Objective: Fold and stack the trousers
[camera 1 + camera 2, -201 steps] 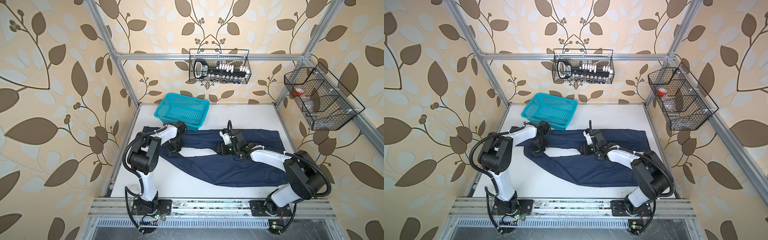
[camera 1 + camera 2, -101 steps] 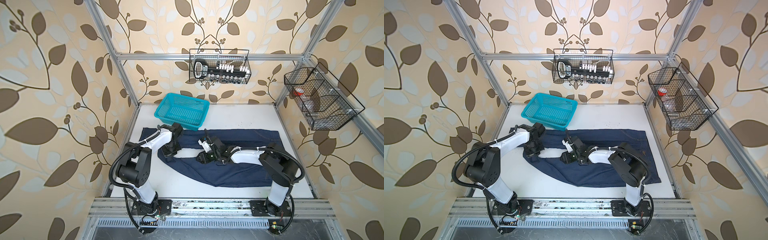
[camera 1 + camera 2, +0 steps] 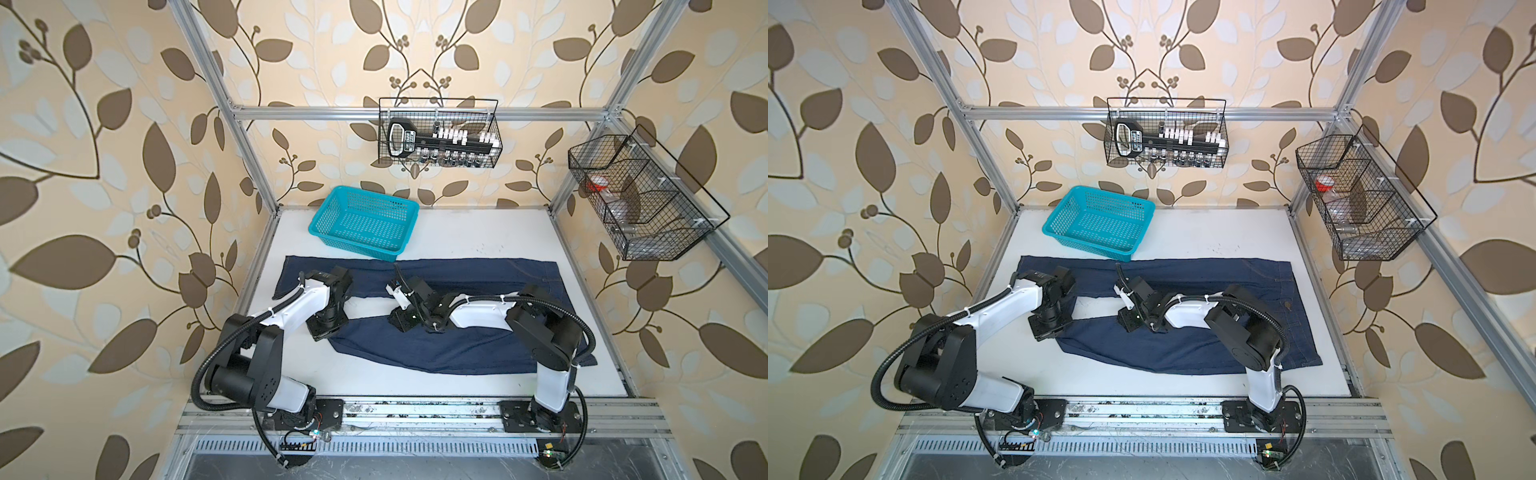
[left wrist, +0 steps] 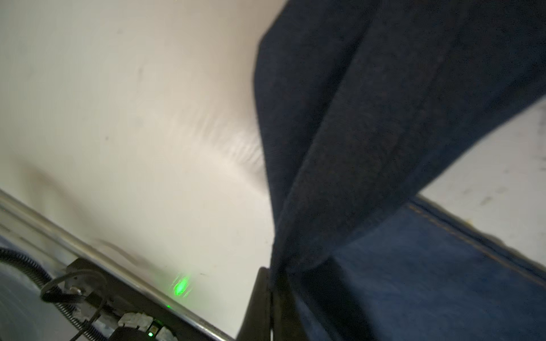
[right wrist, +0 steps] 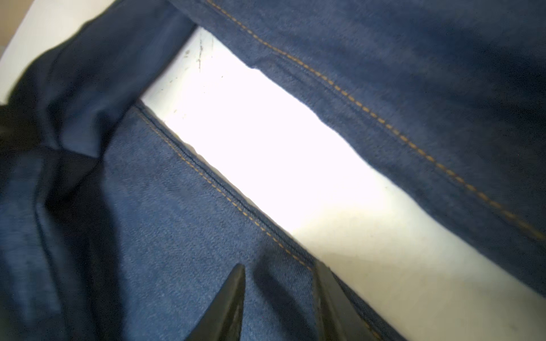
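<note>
Dark navy denim trousers [image 3: 457,353] hung pinched in the left gripper [image 4: 270,273]; the right gripper [image 5: 279,283], jaws apart over the inseam [image 5: 230,200], could catch only one layer.

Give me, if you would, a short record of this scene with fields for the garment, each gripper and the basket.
trousers: dark denim, spread on the white table, legs parted, not yet folded
left gripper: shut on the trousers, pinching cloth near the end of the near leg
right gripper: open, fingers straddling the near leg's stitched inner edge
basket: teal, at the back of the table, behind the trousers
</note>
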You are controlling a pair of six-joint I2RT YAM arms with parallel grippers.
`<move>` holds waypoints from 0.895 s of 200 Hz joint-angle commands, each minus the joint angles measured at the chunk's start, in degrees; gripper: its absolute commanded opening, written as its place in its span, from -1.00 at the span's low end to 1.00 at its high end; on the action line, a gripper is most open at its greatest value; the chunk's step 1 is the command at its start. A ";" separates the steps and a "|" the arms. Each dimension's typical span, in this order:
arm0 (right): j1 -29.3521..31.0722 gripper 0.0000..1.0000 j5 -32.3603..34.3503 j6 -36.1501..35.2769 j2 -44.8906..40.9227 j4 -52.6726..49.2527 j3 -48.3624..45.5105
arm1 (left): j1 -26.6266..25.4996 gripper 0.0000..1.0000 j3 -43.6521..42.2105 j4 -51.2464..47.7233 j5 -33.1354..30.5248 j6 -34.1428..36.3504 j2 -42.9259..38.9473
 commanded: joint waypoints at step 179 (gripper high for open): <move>-1.19 -0.13 -0.29 -1.18 -4.50 -5.00 -3.34 | 13.45 0.29 12.04 -4.90 0.17 12.27 -7.97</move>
